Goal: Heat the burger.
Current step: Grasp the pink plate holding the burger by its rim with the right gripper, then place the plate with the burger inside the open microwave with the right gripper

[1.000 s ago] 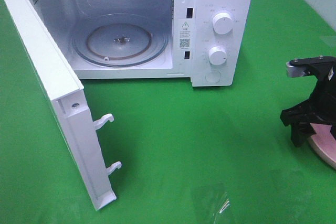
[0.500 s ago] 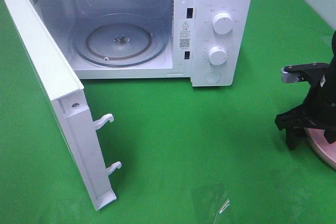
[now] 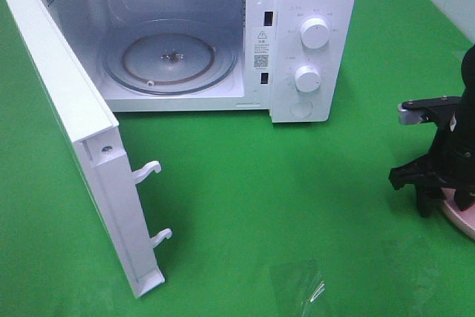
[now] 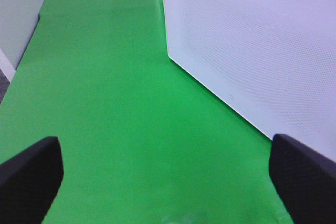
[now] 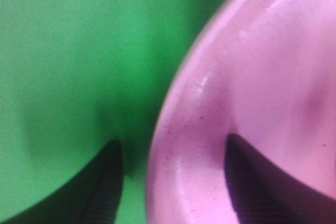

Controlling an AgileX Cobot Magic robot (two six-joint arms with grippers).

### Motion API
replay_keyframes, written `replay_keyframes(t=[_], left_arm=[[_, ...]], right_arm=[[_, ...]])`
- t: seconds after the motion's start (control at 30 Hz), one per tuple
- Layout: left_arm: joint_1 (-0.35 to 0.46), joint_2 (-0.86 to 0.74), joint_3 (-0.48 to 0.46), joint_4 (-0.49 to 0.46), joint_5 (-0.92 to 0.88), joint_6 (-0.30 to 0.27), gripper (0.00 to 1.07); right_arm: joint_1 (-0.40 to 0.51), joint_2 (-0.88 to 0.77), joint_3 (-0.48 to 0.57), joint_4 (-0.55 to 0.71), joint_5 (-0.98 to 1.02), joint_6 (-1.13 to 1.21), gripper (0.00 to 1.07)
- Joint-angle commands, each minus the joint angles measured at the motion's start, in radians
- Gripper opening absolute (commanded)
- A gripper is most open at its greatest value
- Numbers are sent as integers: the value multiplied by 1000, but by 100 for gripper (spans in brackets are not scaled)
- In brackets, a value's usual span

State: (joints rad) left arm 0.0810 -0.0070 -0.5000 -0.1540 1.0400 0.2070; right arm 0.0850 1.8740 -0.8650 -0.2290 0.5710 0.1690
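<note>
The burger is out of view in every frame. A round pink plate [image 3: 459, 222] lies at the right edge of the green table, mostly hidden by my right arm. My right gripper [image 3: 444, 200] is down over the plate's near rim. In the right wrist view my right gripper [image 5: 170, 141] is open and straddles that rim: one finger [image 5: 105, 182] is over the green cloth, the other [image 5: 252, 177] is inside the pink plate [image 5: 262, 77]. My left gripper [image 4: 165, 148] is open wide with nothing between its fingers, high over the cloth beside the microwave door [image 4: 252, 40].
The white microwave [image 3: 312, 5] stands at the back with its door [image 3: 74, 124] swung open toward the front left. Its glass turntable [image 3: 169, 57] is bare. Two knobs [image 3: 315, 33] sit on its right panel. Green cloth [image 3: 282, 183] covers the table.
My right gripper has dropped lower over the plate's rim and turned more upright, and its jaws have narrowed. The left arm and the microwave have not moved.
</note>
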Motion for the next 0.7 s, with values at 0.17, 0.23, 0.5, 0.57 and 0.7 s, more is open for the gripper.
replay_keyframes(t=[0.17,0.23,0.5,0.57,0.7], left_arm=[[0,-22,3,-5,0,-4,100],[0,-22,3,-5,0,-4,100],[0,-22,3,-5,0,-4,100],[0,-22,3,-5,0,-4,100],[0,-22,3,-5,0,-4,100]], right_arm=[[-1,17,3,-23,11,23,15],[-1,17,3,-21,4,23,6],[-1,13,2,-21,47,24,0],[-1,12,2,-23,62,24,0],[-1,8,2,-29,81,26,0]])
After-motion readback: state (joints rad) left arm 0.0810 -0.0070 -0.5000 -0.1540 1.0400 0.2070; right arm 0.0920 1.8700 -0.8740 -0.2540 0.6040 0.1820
